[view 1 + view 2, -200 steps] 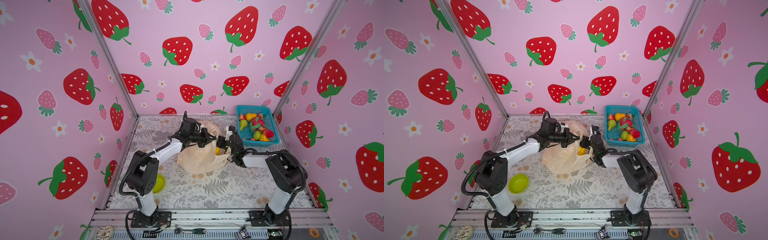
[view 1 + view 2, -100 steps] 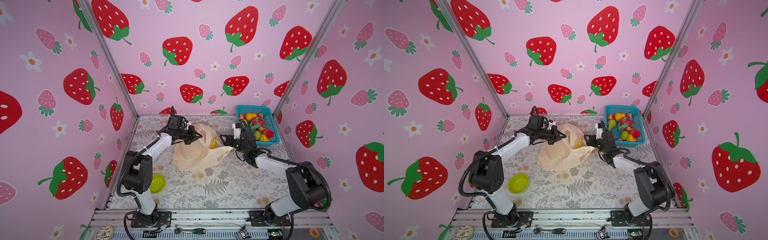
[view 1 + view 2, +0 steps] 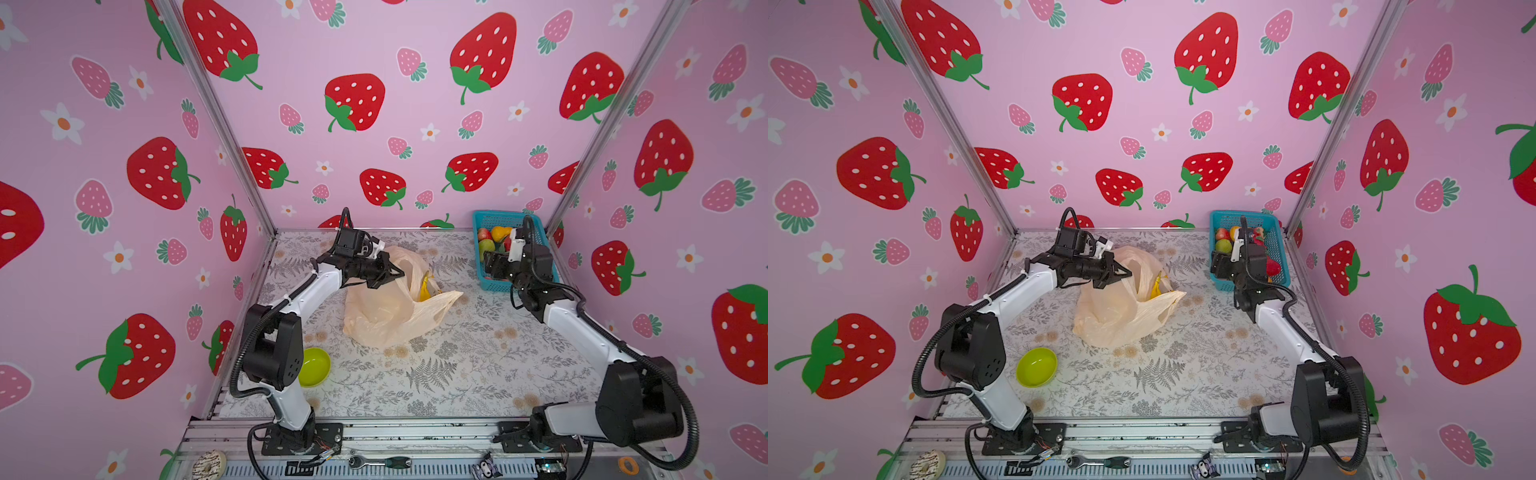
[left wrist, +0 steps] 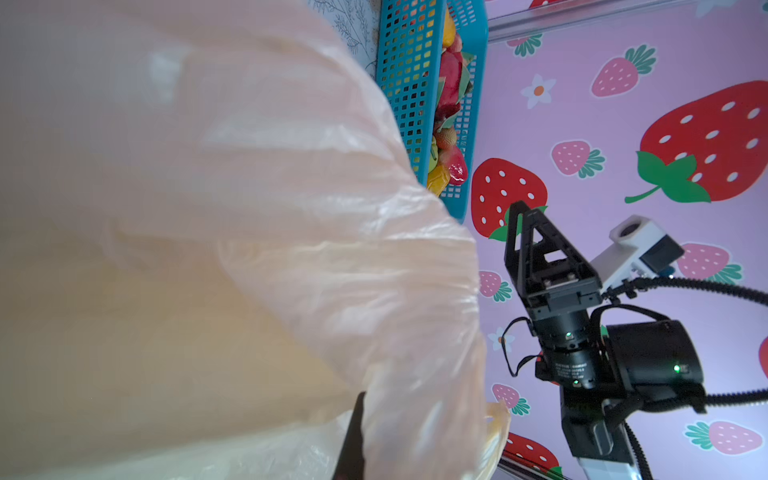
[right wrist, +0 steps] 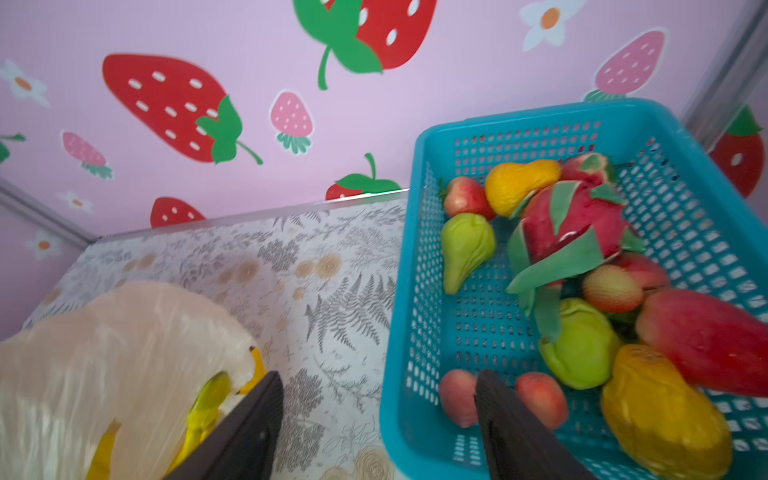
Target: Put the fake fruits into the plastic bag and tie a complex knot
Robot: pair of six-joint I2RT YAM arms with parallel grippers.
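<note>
The pale-peach plastic bag (image 3: 386,311) (image 3: 1113,316) lies mid-table with its mouth towards the basket. My left gripper (image 3: 397,274) (image 3: 1125,274) is shut on the bag's upper rim and holds it lifted; film fills the left wrist view (image 4: 208,208), hiding most of the fingers (image 4: 353,440). A yellow banana (image 3: 424,286) (image 5: 208,399) lies inside the mouth. My right gripper (image 5: 376,382) (image 3: 490,266) stands open and empty over the near rim of the teal basket (image 5: 399,332). In the basket are a green pear (image 5: 465,245), an orange pear (image 5: 515,183), a dragon fruit (image 5: 573,220) and small red apples (image 5: 465,197).
The teal basket (image 3: 498,214) (image 3: 1241,214) stands in the back right corner against the walls. A lime-green bowl (image 3: 313,368) (image 3: 1037,368) sits by the left arm's base. A ratchet tool (image 3: 382,461) lies on the front rail.
My right gripper has left the bag's mouth, swung right to the basket and opened wider. My left gripper has drawn the bag's rim back and to the left. The banana stays in the bag.
</note>
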